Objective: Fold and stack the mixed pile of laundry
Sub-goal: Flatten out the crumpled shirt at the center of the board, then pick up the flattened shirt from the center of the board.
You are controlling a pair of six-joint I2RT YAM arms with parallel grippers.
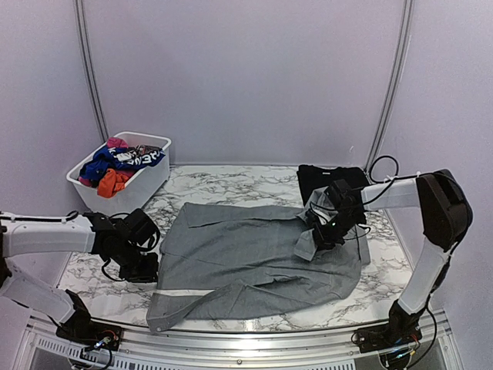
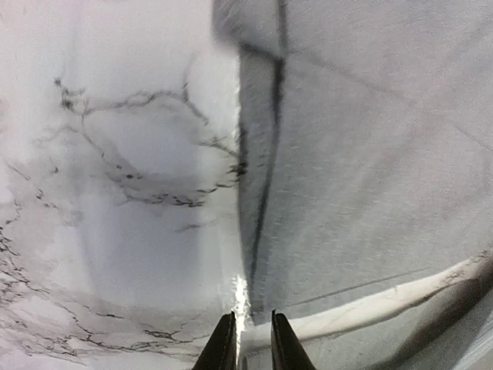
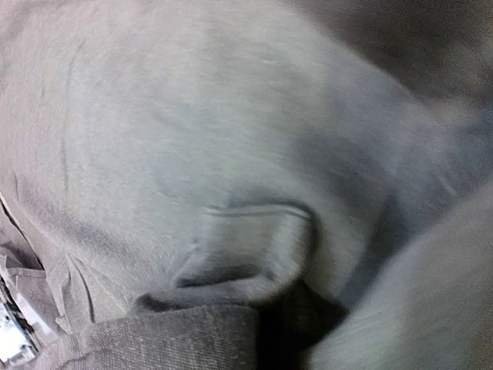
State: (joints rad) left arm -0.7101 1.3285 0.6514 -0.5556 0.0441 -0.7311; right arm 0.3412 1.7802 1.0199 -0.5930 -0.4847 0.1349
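Top view: a grey shirt (image 1: pixel 254 258) lies spread across the middle of the marble table (image 1: pixel 231 185), one sleeve trailing toward the near edge. The left gripper (image 1: pixel 144 270) sits low at the shirt's left hem. The right gripper (image 1: pixel 317 237) hangs over the shirt's right side, its fingers pressed together, and a fold of the grey cloth rises into them, so it looks to be pinching the shirt. A black garment (image 1: pixel 331 179) lies at the far right, just behind that arm. The rest of the pile, blue, orange-red and pink pieces (image 1: pixel 115 163), is heaped in a white basket (image 1: pixel 146 186) at the far left.

Left wrist view: the fingers are drawn nearly together right at the shirt's edge, where cloth meets marble. I cannot tell whether the hem is between them or only beside them.

Right wrist view: blurred grey cloth fills the frame, with a bright bit of background at the lower left; the fingers themselves do not show.

The risk: if the left fingers have closed beside the hem and not on it, only the right side would lift, and the shirt would drag askew and crease instead of folding flat
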